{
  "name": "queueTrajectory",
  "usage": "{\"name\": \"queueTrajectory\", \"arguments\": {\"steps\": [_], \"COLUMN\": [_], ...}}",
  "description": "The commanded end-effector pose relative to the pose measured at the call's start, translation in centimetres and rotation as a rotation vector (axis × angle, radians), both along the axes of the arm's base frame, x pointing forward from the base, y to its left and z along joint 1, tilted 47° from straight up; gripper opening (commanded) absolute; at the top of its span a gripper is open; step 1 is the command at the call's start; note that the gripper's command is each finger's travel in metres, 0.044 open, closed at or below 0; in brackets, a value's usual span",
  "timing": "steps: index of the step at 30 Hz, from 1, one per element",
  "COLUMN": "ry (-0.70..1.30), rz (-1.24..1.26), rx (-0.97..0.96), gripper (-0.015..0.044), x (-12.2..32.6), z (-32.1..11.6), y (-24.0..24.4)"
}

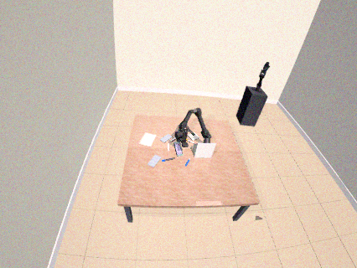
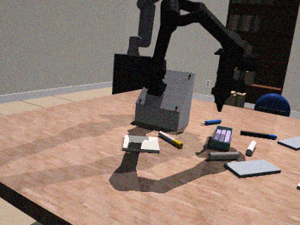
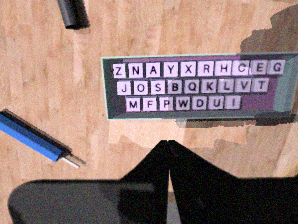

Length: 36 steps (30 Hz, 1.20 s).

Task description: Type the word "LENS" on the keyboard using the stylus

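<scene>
The keyboard is a dark tray with three rows of pale letter keys; in the wrist view L, E, N and S all show. My gripper is shut with nothing visible between its fingertips. Its tips hang above the table and, in the wrist view, appear just below the bottom key row, under P and W. A blue pen-like tool with a thin metal tip lies on the table beside the keyboard; it looks like the stylus, but I cannot tell for certain.
A black marker with a blue end lies near the keyboard. A grey cylinder, a white cylinder and a yellow-ended marker lie around it. Grey pads and a large slanted box stand nearby.
</scene>
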<state>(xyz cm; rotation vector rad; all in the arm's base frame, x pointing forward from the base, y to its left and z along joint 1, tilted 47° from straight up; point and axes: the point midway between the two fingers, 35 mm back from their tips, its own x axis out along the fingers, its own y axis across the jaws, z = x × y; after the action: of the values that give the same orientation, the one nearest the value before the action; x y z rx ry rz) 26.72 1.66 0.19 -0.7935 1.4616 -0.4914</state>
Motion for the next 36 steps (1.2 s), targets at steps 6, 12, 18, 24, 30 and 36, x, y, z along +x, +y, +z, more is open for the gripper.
{"name": "queueTrajectory", "arguments": {"steps": [6, 12, 18, 24, 30, 36], "ry": [0.123, 0.413, 0.692, 0.931, 0.938, 0.938], "rz": [0.049, 0.155, 0.238, 0.286, 0.287, 0.287], "rx": [-0.033, -0.128, -0.247, -0.373, -0.377, -0.378], "gripper": [0.0150, 0.0150, 0.0150, 0.0150, 0.0150, 0.0150], "x": [0.0, -0.8, -2.8, -5.4, -5.3, -5.3], "z": [-1.6, -5.7, -10.0, -13.7, -14.0, -14.4], "y": [1.4, 4.6, 7.0, 8.1, 8.3, 8.0]}}
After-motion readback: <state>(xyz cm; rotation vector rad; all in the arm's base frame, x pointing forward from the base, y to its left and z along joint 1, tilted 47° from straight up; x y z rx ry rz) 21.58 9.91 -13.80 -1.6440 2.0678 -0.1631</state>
